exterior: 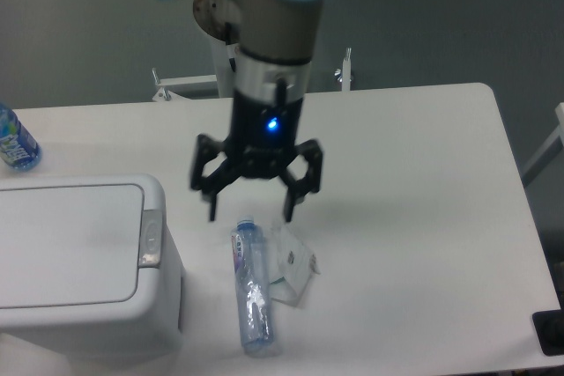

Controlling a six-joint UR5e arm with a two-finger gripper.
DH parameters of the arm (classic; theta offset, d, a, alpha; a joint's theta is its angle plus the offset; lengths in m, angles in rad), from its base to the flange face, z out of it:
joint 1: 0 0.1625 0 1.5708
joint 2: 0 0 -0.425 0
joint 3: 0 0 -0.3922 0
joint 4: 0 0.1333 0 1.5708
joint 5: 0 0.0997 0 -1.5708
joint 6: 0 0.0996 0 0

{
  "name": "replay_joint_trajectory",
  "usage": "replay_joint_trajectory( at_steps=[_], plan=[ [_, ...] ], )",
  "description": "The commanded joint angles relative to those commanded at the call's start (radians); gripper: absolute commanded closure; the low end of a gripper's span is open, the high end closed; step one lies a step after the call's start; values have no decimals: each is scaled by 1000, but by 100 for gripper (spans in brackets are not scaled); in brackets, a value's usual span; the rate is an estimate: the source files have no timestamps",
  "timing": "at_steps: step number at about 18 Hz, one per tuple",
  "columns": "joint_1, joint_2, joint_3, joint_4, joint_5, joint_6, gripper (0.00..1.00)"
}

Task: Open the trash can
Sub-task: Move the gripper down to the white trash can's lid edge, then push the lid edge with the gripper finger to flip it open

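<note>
The trash can (84, 261) is a large white boxy bin at the lower left of the table, its flat lid shut. A small grey push-button latch (152, 237) sits on its right edge. My gripper (249, 211) hangs open above the table, to the right of the bin and apart from it, its black fingers spread just above the cap end of a lying bottle. It holds nothing.
A clear plastic bottle (251, 290) lies on the table below the gripper, next to a crumpled clear wrapper (291, 267). A blue-labelled bottle (15, 142) stands at the left edge. The white table (414, 217) ends at the right and front.
</note>
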Motion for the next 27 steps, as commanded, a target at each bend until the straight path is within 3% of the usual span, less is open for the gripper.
replay_joint_trajectory(
  at_steps=[27],
  plan=[
    [-35,-9,-14,3,3,0,0]
  ],
)
